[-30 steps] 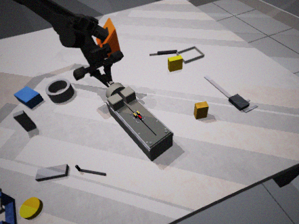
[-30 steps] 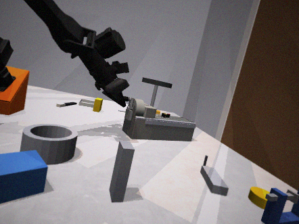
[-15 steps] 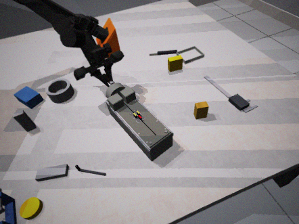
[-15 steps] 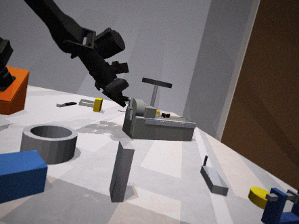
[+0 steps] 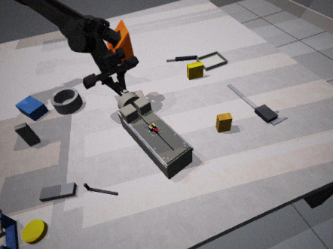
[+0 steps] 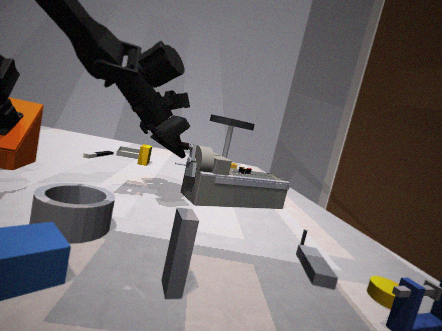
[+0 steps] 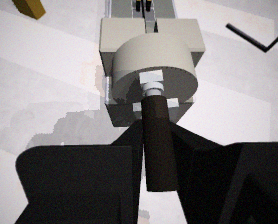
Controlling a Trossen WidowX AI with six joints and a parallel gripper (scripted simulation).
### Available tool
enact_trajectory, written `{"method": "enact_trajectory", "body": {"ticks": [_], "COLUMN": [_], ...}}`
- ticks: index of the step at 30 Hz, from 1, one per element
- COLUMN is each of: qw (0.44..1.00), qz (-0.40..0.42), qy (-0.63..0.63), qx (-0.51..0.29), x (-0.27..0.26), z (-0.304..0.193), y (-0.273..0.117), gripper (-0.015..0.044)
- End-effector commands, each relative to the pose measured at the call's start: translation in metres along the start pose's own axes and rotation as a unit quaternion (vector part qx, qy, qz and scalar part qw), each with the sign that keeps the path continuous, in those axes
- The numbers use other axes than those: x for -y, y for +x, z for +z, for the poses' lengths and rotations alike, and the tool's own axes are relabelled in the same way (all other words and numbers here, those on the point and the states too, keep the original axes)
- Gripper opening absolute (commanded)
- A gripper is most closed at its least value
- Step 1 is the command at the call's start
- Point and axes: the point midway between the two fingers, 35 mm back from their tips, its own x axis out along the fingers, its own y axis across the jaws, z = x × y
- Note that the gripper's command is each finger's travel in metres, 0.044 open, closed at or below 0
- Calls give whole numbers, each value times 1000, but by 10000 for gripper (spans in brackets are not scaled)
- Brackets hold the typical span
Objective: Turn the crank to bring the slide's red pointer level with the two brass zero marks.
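Crank handle [image 7: 160, 145], at the near end of the machine [image 5: 181, 163] [image 6: 240, 194]: clamped between the jaws of the gripper [image 5: 123, 92] [image 6: 186, 152] [image 7: 150, 124], presumably for turning. Red pointer [image 5: 156, 130]: beside the brass marks [image 5: 152, 126], exact level unclear. Drum [image 5: 129, 98] [image 6: 205, 158] [image 7: 155, 60]: behind the handle, apparently carrying it.

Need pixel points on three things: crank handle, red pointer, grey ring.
crank handle [image 7: 160, 145]: wrist view, middle of its dark grip
red pointer [image 5: 156, 130]: top view, its red body
grey ring [image 5: 57, 106] [image 6: 70, 222]: top and exterior views, outer wall
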Motion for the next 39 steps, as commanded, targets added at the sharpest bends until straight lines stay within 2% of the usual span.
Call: {"method": "enact_trajectory", "body": {"ticks": [1,39], "qw": [1000,1000], "qz": [12,12], "qy": [-4,-4], "qx": [0,0], "x": [-9,-19], "z": [-2,-8], "y": [1,8], "gripper": [0,0]}}
